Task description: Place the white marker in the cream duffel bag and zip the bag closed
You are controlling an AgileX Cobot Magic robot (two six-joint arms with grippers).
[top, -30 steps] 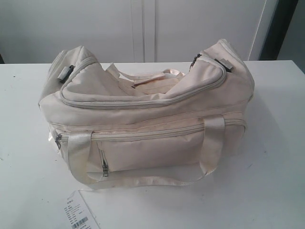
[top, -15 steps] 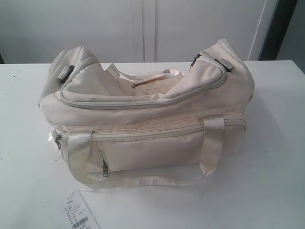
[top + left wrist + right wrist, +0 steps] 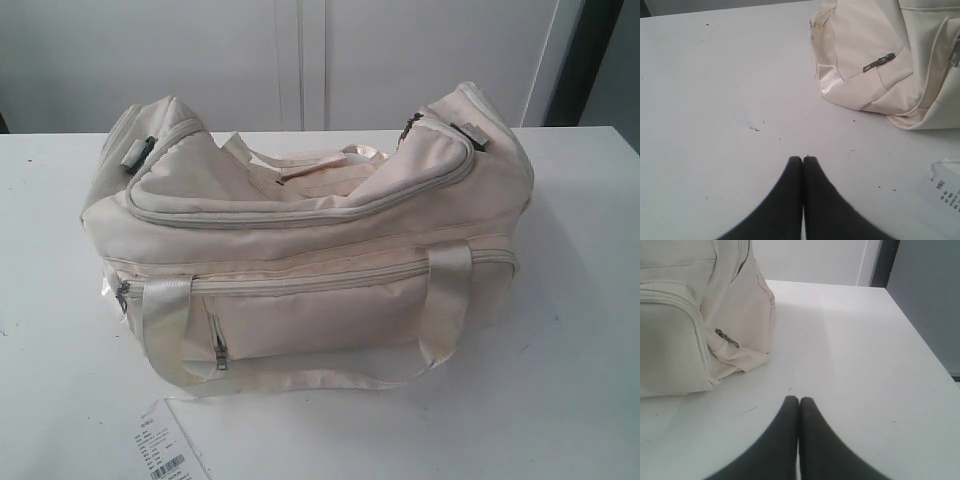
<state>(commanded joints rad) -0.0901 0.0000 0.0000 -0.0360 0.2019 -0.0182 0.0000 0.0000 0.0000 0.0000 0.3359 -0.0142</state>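
Nearest to me, the barcoded paper tag [image 3: 165, 452] lies at the front edge of the white table [image 3: 570, 390]. Behind it, the cream duffel bag [image 3: 300, 240] sits mid-table with its handles loose. My left gripper [image 3: 803, 160] and right gripper [image 3: 799, 400] hover beside its two ends, fingers pressed together, holding nothing.
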